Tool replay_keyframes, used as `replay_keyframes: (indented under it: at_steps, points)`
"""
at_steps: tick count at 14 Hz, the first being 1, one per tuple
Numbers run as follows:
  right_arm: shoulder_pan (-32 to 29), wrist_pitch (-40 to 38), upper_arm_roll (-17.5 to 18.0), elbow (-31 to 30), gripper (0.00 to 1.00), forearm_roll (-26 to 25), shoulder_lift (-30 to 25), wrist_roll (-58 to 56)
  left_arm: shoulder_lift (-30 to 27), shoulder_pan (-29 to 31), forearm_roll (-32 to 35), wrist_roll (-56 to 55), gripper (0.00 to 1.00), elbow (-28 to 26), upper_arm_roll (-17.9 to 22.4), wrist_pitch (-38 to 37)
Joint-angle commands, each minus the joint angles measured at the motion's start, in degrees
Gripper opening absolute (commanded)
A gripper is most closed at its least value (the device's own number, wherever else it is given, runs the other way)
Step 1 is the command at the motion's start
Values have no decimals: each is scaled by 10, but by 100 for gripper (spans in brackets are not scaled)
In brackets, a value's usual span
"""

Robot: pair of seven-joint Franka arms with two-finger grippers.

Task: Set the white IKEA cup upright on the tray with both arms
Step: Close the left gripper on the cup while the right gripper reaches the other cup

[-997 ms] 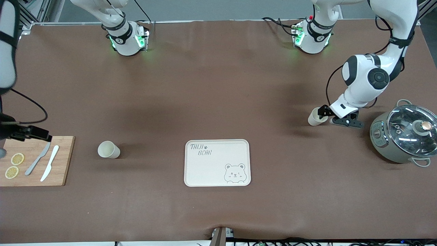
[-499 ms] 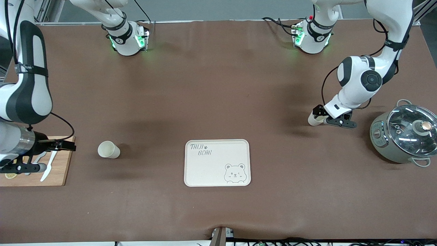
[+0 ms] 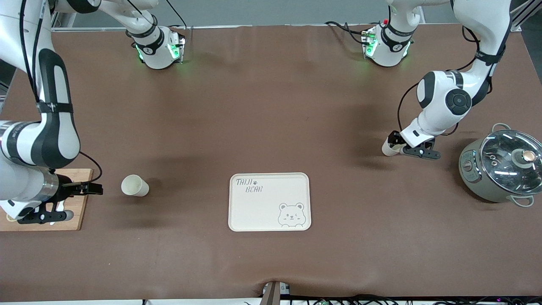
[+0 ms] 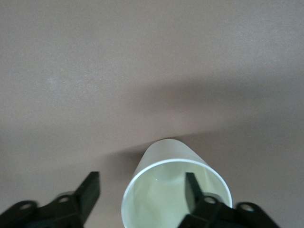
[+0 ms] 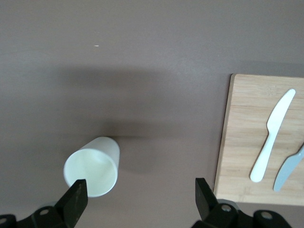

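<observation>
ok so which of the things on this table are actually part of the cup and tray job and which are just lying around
Part of the job:
- cup by the left gripper, lying on its side
- cup by the right gripper, also on its side
- tray
- left gripper, one finger inside its cup
- right gripper, open

Just lying about:
- cutting board
- two knives
- lidded pot

A cream rounded-rectangle tray with grey bear-face drawing and grey lettering lies on the plain brown table, alongside two off-white cups and a light wooden board.
</observation>
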Motion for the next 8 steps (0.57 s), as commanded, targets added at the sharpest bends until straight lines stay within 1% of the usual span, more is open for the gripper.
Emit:
replay_keyframes:
  at_steps: [1,3,6,8]
  points:
    - [-8,56,4,-36,100,1,0,-15,1,0,13,-13,0,0,-2,8]
    - [-4,87,5,-69,100,2,-1,-28,6,0,13,-13,0,1,-2,8]
    - [-3,81,5,-75,100,21,-1,-37,10,-1,13,-14,0,3,-2,8]
    - [-3,81,6,-88,100,27,-3,-54,11,-4,13,-32,0,17,-3,5]
